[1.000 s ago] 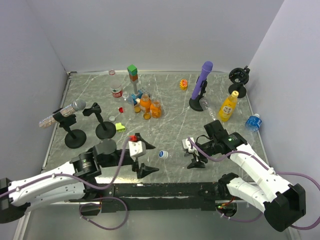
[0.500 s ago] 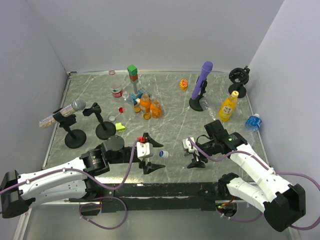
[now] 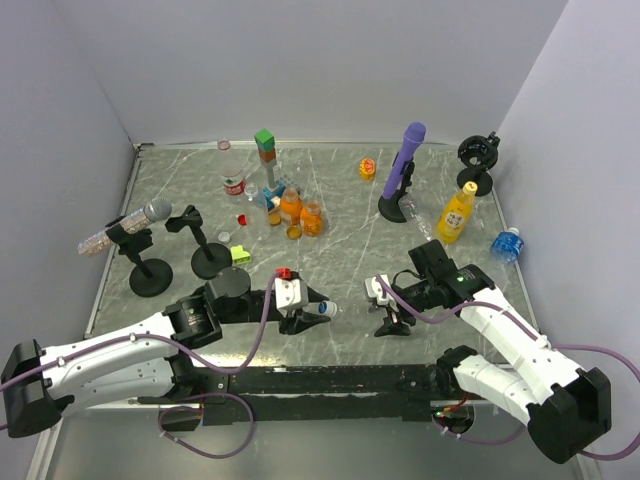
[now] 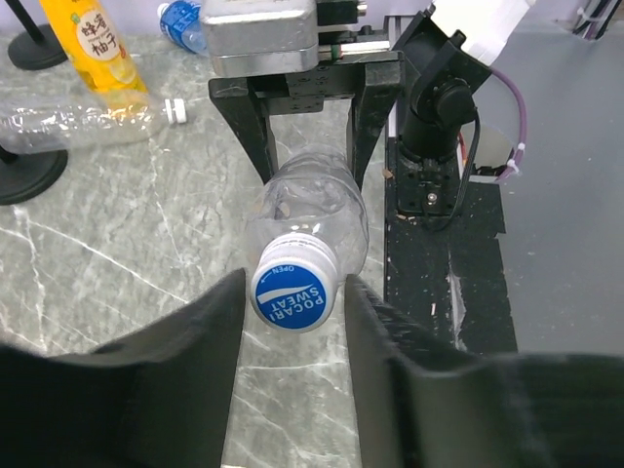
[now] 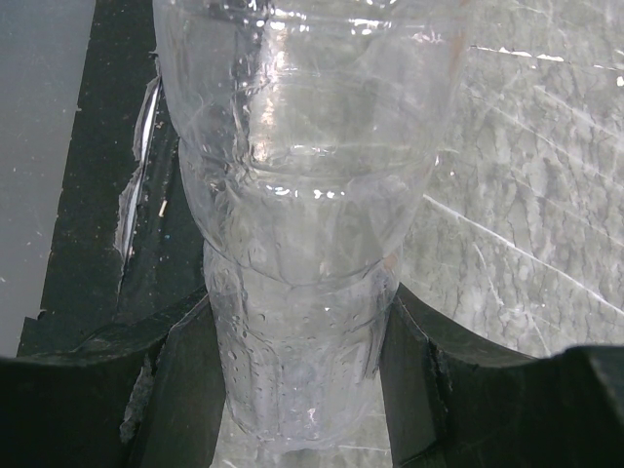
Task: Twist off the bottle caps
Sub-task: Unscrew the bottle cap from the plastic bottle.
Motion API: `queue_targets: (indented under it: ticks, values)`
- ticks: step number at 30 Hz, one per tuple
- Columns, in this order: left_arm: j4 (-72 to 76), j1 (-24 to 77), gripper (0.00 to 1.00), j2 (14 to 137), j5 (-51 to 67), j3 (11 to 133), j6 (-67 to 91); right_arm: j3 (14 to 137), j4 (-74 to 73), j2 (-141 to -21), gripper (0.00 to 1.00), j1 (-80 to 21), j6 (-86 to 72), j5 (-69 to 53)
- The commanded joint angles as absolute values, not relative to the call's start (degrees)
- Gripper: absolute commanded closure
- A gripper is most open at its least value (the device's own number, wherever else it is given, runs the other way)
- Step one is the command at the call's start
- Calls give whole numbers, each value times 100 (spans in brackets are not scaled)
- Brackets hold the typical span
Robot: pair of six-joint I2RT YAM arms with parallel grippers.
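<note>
- While we work low over the grey marbled worktop [image 3: 350,230], near its front edge and between the two arm bases, the other bottles stand or lie well apart, toward the back and the right side.
- We hold one clear bottle [image 4: 317,200] tilted neck-up, its long axis running across the worktop from the right arm toward the left arm, neck pointing at the left arm. It is held up clear of the worktop.
- Our right claw [image 5: 302,390] is pinching this bottle across its body, one finger pressed against each side.
- Our left claw [image 4: 292,292] is spread and meets the bottle end-on. Its fingers [image 4: 210,331] pass one on each side of the neck end, with a narrow gap showing on both sides, so nothing is gripped there yet.
- The blue cap [image 4: 292,295] sits screwed on the neck, its printed face square to the left wrist camera and lying between those spread fingers.
- We judge the left arm to be the one for the cap. It needs only to press together on the rim and roll about the bottle's axis while the right claw resists the turn.
</note>
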State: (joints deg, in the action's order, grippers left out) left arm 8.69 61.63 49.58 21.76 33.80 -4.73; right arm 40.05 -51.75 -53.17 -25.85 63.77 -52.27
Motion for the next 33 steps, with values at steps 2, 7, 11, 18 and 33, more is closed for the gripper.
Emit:
queue_targets:
  ticks: [2,7,11,18,33]
  values:
    - [1020,6056,65,4940,2382,3612,-290,3990,-5089,-5273,84,-2549,6565,-5563]
    - [1037,6038,90,4913,2373,3630,243,3990,-5080,-5282,84,-2549,6548,-5555]
    - [818,6038,99,4948,2241,3796,1280,3990,-5063,-5300,84,-2549,6530,-5537]
    - [-675,6038,99,5360,1529,4569,4215,4008,-5071,-5352,84,-2549,6548,-5555]
    - [-1706,6126,43,5722,747,5265,5424,3999,-5071,-5317,84,-2540,6513,-5528]
